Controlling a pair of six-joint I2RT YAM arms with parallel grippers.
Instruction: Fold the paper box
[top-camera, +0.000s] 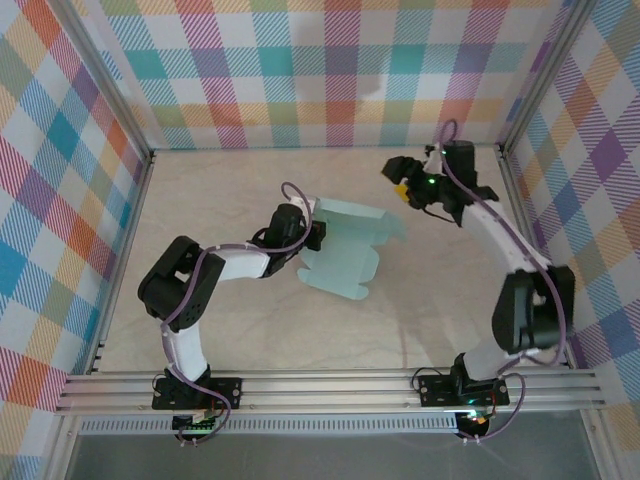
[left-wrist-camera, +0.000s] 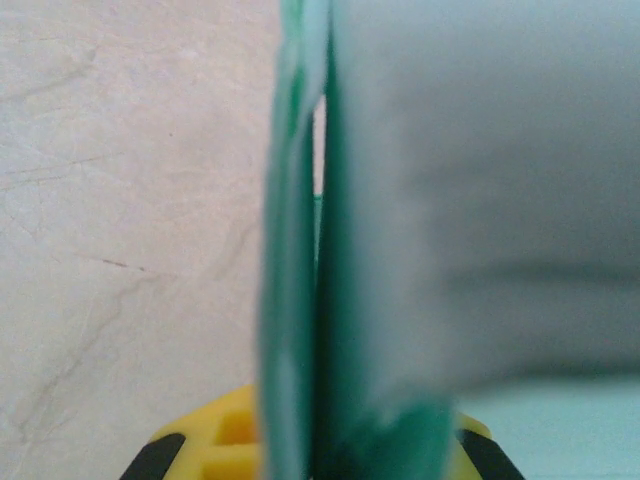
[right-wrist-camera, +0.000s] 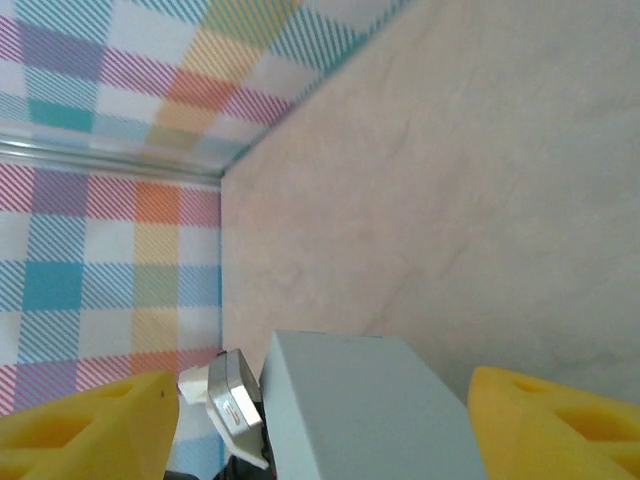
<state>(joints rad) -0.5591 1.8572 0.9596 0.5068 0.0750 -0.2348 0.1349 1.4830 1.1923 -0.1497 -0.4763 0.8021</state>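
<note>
— Since the aluminium rails (top-camera: 330, 385) lie nearest, what comes just past them?

— Both arm bases (top-camera: 195, 388). The left arm bends inward from there, and the left claw (top-camera: 312, 236) is pinching the left edge of the paper box (top-camera: 345, 250), near the middle of the tabletop (top-camera: 230, 180).

— How does the box look from close up?

— From the left wrist the card (left-wrist-camera: 450, 200) stands edge-on and blurred. It rises between the yellow fingers (left-wrist-camera: 215, 440) and hides most of the right half of that view.

— And farther back?

— The right claw (top-camera: 402, 182) hovers beyond the box's upper right flap, near it but apart, with its own fingers (right-wrist-camera: 80, 430) spread wide. From its wrist a pale panel (right-wrist-camera: 350, 400) shows between them, touching neither. It belongs to the box. Bare tabletop runs on to the checked walls (top-camera: 330, 70) behind.
</note>
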